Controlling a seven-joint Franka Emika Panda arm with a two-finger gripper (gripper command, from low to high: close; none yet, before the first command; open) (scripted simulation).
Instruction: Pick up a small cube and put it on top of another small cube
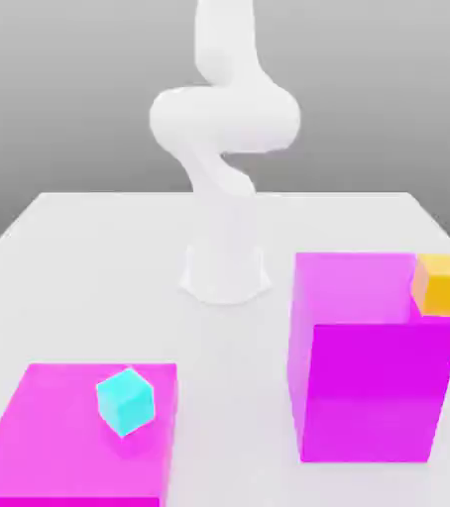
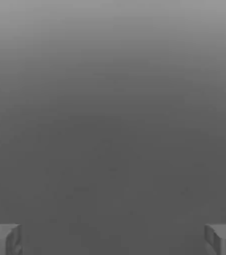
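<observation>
Exterior view: white arm (image 1: 224,129) rises from its base at the back middle of the white table (image 1: 80,267); a cyan cube (image 1: 126,401) sits tilted on a flat magenta slab (image 1: 51,436) at the exterior view's left front, and an orange cube (image 1: 444,284) sits on the near right corner of a tall magenta block (image 1: 368,396) at the exterior view's right, the 2 cubes well apart. Hand view: gripper (image 2: 113,239) is spread wide, 2 grey fingertips (image 2: 3,239) at opposite edges, nothing between them, plain grey beyond.
</observation>
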